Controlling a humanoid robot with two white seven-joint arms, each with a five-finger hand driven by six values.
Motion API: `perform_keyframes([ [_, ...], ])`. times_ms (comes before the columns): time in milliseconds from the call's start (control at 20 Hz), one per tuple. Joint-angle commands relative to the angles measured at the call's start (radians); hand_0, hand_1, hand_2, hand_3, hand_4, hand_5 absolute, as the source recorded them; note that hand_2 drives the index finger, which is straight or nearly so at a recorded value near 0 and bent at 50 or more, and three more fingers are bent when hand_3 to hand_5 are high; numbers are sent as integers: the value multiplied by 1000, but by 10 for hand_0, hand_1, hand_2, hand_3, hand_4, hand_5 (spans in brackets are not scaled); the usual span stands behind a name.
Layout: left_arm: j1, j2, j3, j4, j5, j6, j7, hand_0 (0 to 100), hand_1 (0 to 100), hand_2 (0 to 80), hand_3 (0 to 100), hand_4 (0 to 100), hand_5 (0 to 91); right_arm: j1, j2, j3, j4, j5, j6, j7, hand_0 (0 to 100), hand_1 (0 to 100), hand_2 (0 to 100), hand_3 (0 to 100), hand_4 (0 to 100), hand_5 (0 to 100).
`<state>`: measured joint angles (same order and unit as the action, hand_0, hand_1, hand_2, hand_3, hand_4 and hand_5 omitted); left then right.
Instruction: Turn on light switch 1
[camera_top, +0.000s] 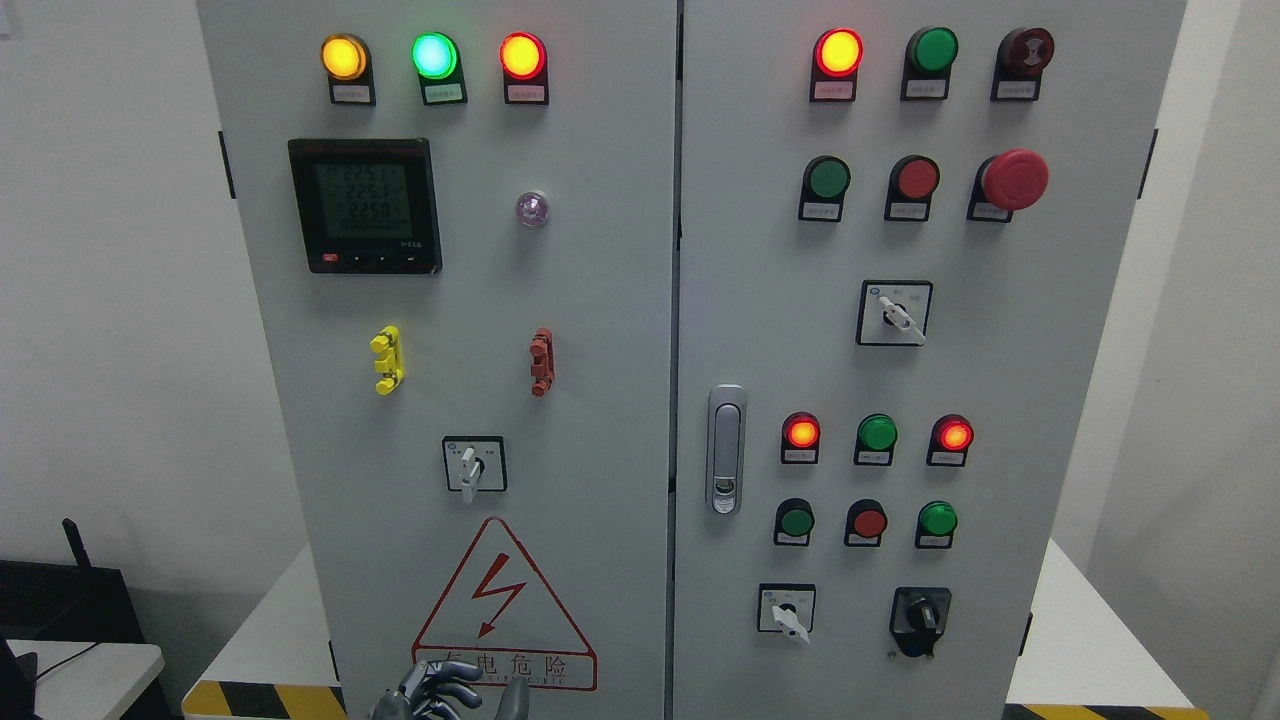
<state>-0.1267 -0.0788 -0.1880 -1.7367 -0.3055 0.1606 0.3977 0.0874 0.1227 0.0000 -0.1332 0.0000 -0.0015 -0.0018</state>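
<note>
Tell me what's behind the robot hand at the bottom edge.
The robot hand covers the lower border of the red warning triangle on the left cabinet door. The printed characters beside it show; anything lower is cut off.

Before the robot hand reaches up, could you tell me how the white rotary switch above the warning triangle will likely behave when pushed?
The rotary switch looks rigid and panel-mounted, so it probably turns rather than slides. Its narrow white lever may slip under fingertips. The robot hand sits low, below it.
</note>
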Motion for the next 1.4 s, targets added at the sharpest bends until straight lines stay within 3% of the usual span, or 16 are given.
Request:
perform_keyframes([
  [0, -25, -22, -22, -3, 46, 2, -13, 24, 498, 506, 724, 817, 739, 0, 0, 20, 0, -26, 0, 0, 120, 389, 0, 0, 0, 0],
  [300, -62, -27, -16, -29, 48, 25, 0, 87, 468, 511, 731, 820, 724, 0, 0, 20, 0, -26, 0, 0, 120, 389, 0, 0, 0, 0],
  [550, -82, -29, -15, -30, 46, 69, 26, 109, 518, 487, 724, 816, 724, 0, 0, 20, 0, -26, 0, 0, 120, 389, 0, 0, 0, 0],
  [1000, -132, -33, -13, -27, 46, 79, 21, 151, 441, 465, 719, 815, 722, 0, 0, 20, 0, -26, 0, 0, 120, 389, 0, 0, 0, 0],
  [1350, -183, -36, -1, -23, 43, 126, 26, 156, 452, 463, 713, 812, 720, 0, 0, 20, 0, -26, 0, 0, 120, 389, 0, 0, 0, 0],
])
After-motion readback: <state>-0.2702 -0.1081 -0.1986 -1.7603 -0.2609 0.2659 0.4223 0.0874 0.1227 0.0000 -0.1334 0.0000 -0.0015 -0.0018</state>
